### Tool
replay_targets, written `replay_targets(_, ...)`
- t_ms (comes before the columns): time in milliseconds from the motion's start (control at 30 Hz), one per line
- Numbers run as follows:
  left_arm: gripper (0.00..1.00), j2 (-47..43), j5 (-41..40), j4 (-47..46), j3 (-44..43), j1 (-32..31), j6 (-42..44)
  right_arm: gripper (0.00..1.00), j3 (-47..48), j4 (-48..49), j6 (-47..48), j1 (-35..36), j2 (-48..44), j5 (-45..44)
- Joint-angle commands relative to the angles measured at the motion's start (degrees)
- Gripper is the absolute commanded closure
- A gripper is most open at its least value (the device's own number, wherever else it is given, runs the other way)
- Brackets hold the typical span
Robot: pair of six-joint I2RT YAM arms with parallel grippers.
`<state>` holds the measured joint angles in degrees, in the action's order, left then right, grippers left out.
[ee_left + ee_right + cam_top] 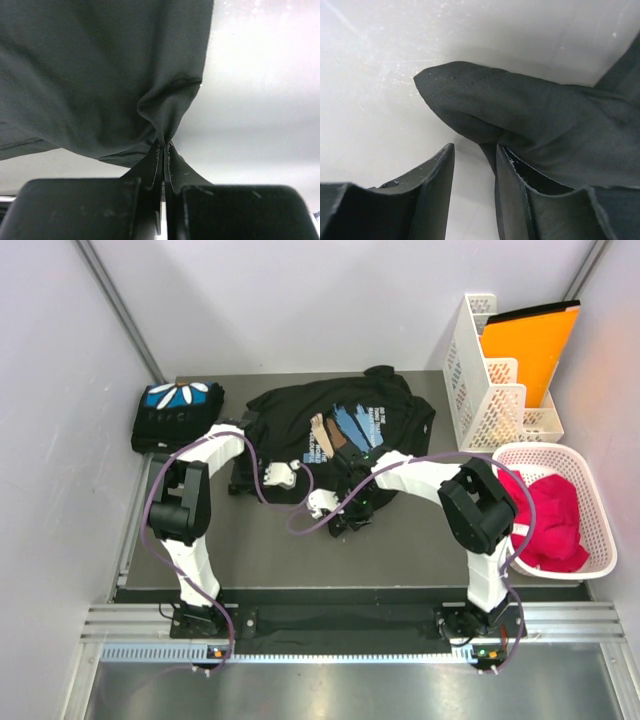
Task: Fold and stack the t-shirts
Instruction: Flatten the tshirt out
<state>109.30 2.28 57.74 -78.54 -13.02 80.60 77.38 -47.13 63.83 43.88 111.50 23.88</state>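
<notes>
Mid-table, left gripper [163, 145] clamped on brush-stroke t-shirt [345, 425], right gripper [475, 155] jaws apart at its hem: seat hem fully between them before closing, then lift both corners evenly

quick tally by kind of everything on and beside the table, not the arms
black t-shirts: 2, the folded t-shirt and the spread t-shirt
white plastic containers: 2, the slotted rack and the round basket
pink cloth heap: 1, in the basket
orange folder: 1, in the rack
total: 6
</notes>
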Motion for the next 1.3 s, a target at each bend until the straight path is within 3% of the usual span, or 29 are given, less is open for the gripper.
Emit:
replay_targets(0,1.00,-0.75,2.55,0.01,-1.09,-0.43,0.52,0.60,1.28,5.56,-3.10,1.03,0.91,0.30)
replay_targets(367,1.00,-1.19,2.55,0.10,-1.35,-0.43,1.76,0.55,0.84,8.73,-4.68,1.04,0.39,-3.58)
replay_targets(633,1.00,-1.28,2.29,0.45,-1.61,-0.34,1.93,0.54,10.33,-5.33,-2.14,0.86,-3.13,3.72)
replay_targets(1267,1.00,-1.28,1.58,0.18,-1.35,-0.43,1.05,0.51,6.82,-6.13,-1.08,4.02,-3.58,8.11)
